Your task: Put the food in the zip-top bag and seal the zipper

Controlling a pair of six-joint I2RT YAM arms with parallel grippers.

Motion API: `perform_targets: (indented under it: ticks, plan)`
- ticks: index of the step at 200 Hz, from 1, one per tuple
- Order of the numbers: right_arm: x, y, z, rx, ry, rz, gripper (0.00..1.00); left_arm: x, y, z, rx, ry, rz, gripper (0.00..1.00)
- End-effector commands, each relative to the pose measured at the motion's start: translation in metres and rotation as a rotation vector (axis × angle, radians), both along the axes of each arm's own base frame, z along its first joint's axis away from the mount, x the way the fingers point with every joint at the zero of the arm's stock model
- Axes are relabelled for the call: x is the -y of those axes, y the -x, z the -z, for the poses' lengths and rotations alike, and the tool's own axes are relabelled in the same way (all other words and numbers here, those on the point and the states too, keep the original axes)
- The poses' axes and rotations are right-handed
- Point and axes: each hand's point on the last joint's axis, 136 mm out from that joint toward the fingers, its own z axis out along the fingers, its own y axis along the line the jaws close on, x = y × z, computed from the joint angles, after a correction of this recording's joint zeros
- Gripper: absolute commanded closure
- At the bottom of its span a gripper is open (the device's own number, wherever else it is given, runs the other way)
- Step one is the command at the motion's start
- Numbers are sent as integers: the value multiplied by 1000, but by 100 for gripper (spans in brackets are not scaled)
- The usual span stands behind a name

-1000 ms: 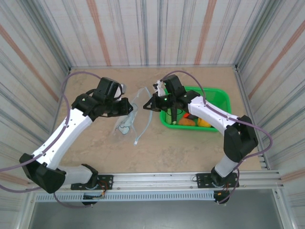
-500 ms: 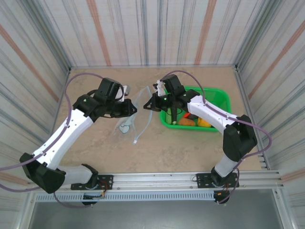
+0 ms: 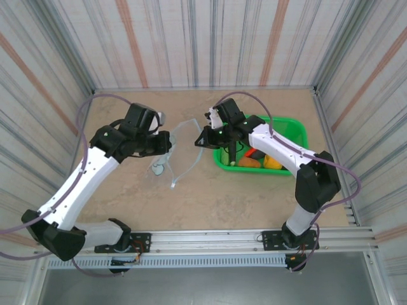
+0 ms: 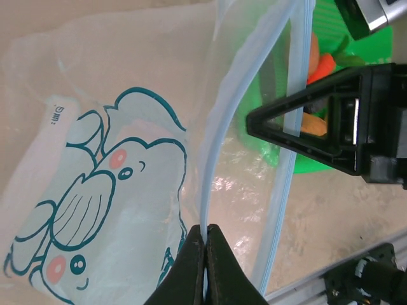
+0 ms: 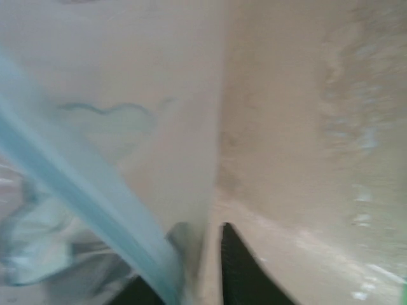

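Note:
The clear zip-top bag (image 3: 170,157) with its blue elephant print (image 4: 95,190) hangs between my two grippers over the table. My left gripper (image 4: 205,234) is shut on one strip of the zipper (image 4: 213,146); the other strip (image 4: 289,114) runs free beside it. My right gripper (image 3: 202,140) is at the bag's far side, and its black finger (image 4: 305,127) shows through the plastic. The right gripper (image 5: 202,254) is blurred here, with its fingers a little apart, bag film between them and the zipper (image 5: 76,190) to their left. The food (image 3: 254,162), with an orange carrot (image 4: 323,63), lies in the basket.
The green basket (image 3: 289,130) stands right of the bag, under my right forearm, and appears again behind the bag (image 4: 375,57). Striped walls close off the table's back and sides. The metal rail with both arm bases (image 3: 210,240) runs along the near edge.
My left gripper has closed onto the zipper strip and drawn slightly left. The right gripper's fingers, shut a second ago, have parted a little. The bag has shifted slightly left.

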Motion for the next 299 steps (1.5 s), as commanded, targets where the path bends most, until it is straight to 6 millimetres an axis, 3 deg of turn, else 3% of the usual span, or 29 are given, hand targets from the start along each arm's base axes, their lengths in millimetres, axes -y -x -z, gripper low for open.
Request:
perform_targets:
  ticks: [1,16,31,61,76,99,124,149,167,177,216,242,269,285,289,299]
  plan:
    - [33,-6,17,85,268,-4,65,-22,8,-19,54,-43,-56,100]
    - [42,-12,14,122,320,14,53,-28,9,-27,73,-41,-82,100]
    - [46,-16,6,162,341,28,48,-30,9,-33,93,-34,-91,100]
    - [24,-7,-29,221,270,-51,42,-25,7,-30,77,-3,-102,100]
    - [14,-1,-59,277,209,-62,52,-20,4,-24,62,18,-112,100]
    - [8,9,-89,286,111,-61,67,-14,-3,-19,44,73,-124,100]
    - [15,15,-108,379,187,-11,65,-8,-11,-22,42,111,-128,100]
    - [10,28,-121,391,149,-31,60,-5,-17,-24,42,115,-135,100]
    - [0,39,-130,418,116,-63,86,-3,-19,-23,39,124,-137,100]
    - [-8,43,-130,395,90,-75,100,-1,-19,-24,40,135,-133,100]
    - [-53,51,-92,171,-4,-115,100,-2,-19,-33,58,168,-152,100]
    - [-71,52,-71,74,50,-89,100,-6,-14,-46,78,189,-170,100]
    - [-65,53,-58,87,163,-69,100,-29,-7,-58,110,150,-217,100]
    - [-51,53,-38,48,252,-74,100,-44,-2,-67,125,156,-247,100]
    - [-50,49,-45,64,255,-70,100,-47,0,-69,130,154,-251,100]
    - [-38,45,-37,75,312,-58,100,-53,3,-74,133,148,-252,100]
